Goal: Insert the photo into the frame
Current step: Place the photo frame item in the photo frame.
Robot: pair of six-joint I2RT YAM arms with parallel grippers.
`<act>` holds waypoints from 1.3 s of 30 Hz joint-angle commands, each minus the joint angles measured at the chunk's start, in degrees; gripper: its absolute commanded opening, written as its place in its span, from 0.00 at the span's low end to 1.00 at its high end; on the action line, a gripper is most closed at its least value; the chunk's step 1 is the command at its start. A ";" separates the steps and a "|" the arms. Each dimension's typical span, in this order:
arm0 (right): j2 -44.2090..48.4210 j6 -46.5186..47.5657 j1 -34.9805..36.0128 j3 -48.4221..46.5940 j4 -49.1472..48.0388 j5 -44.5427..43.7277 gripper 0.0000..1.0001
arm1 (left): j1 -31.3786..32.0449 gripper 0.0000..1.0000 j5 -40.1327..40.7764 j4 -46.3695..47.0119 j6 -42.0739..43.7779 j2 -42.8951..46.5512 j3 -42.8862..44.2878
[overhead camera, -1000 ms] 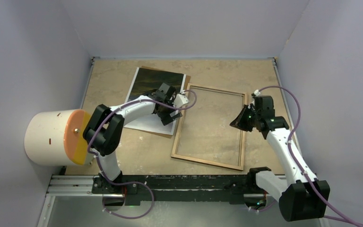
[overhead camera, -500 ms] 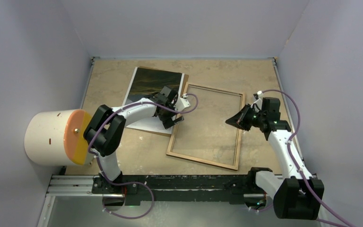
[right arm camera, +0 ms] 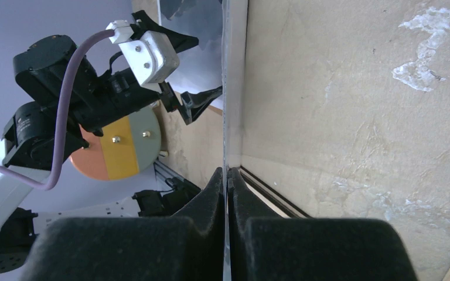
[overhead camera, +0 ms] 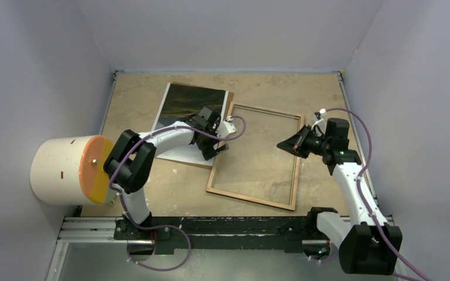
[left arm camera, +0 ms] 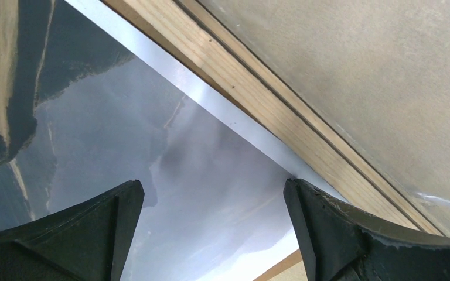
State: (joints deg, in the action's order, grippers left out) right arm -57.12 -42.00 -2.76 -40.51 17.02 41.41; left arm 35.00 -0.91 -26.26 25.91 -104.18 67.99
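Note:
The photo (overhead camera: 181, 105) lies at the back left on a brown backing board (overhead camera: 194, 165). The frame (overhead camera: 249, 199) lies wood side up to its right, its left rail against the photo's edge. My left gripper (overhead camera: 212, 146) is open, its jaws wide apart just above the photo's pale lower part (left arm camera: 152, 146), next to the wood rail (left arm camera: 258, 99). My right gripper (overhead camera: 286, 144) hangs over the frame's right side, shut on a thin clear pane (right arm camera: 227, 88) seen edge-on. The frame's rail (right arm camera: 269, 196) shows below it.
A large white cylinder with an orange and yellow face (overhead camera: 64, 170) lies at the left edge. Grey walls close in the table on three sides. The black base rail (overhead camera: 222, 228) runs along the near edge.
The frame has slid left and turned, its left rail now against the photo. My right gripper has risen a little and tilted. The left gripper has barely moved.

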 commanded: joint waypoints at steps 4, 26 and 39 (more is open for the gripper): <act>1.82 -3.14 1.37 -2.66 -3.26 1.57 0.00 | -0.09 1.00 -6.37 -1.22 -2.68 0.40 2.72; 4.56 -10.66 2.40 -1.10 -4.60 -1.01 0.00 | -4.86 1.00 -6.34 -0.14 -1.56 1.56 0.56; 5.00 -9.12 2.41 2.97 -6.48 -0.62 0.00 | -4.82 1.00 -5.84 1.91 -2.61 0.86 -1.10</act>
State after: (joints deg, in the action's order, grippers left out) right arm -52.95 -51.55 -0.64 -38.59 13.32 39.72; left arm 30.17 -6.20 -26.28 24.43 -104.18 67.35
